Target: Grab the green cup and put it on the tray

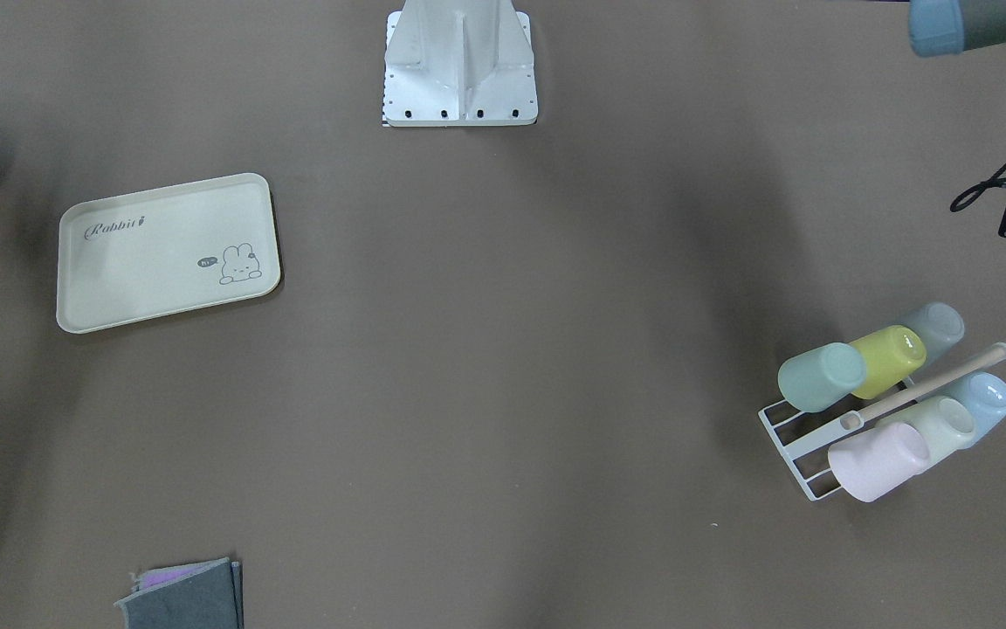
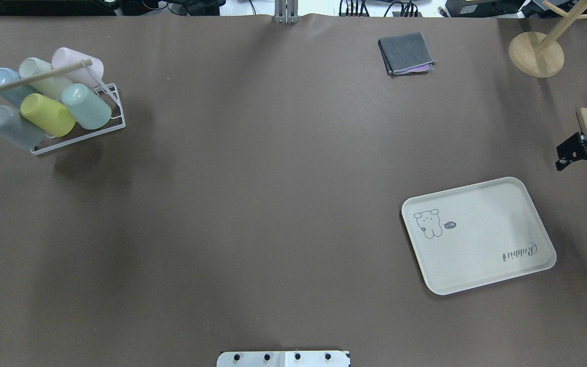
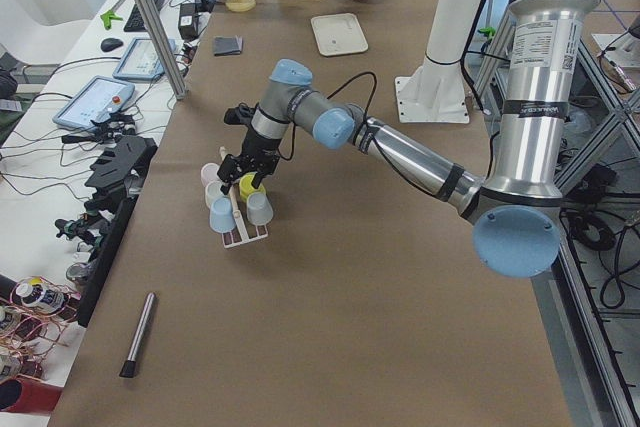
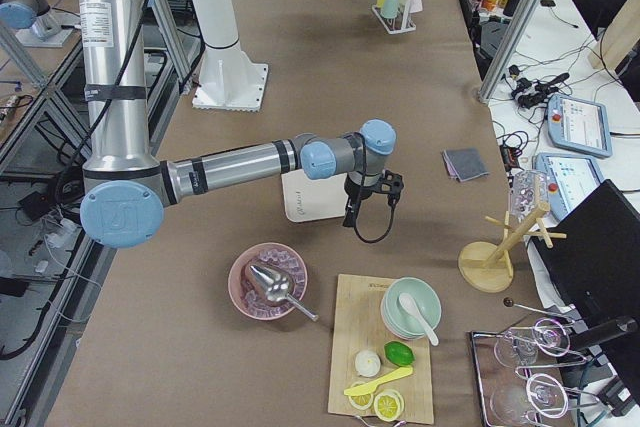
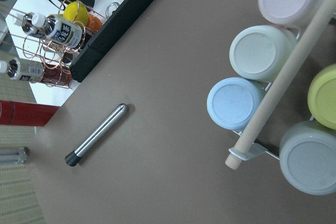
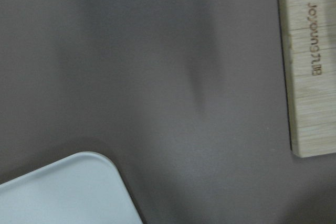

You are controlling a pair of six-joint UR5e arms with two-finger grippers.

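- The green cup point(image 2: 87, 106) is lying tilted on the cup rack point(image 2: 115, 114), at the end of one row. It is touching the yellow-green cup point(image 2: 47, 114) beside it.
- A wooden rod point(image 2: 33, 77) is running along the top of the cup rack, between its two rows of cups.
- The tray point(image 2: 477, 234) is lying flat on the table point(image 2: 273, 178), well apart from the cup rack, toward the opposite end of the table. It is carrying nothing.
- The left end effector point(image 3: 243, 176) is hovering above the cup rack. It is holding nothing and is showing no contact with any cup. Its fingers are spread fully open.
- The left wrist view is looking down on the cup bottoms at the cup rack's far end from the green cup.
- The right end effector point(image 4: 350, 217) is hanging well apart from the cup rack, just beside the tray. It is holding nothing, and it is fully open.
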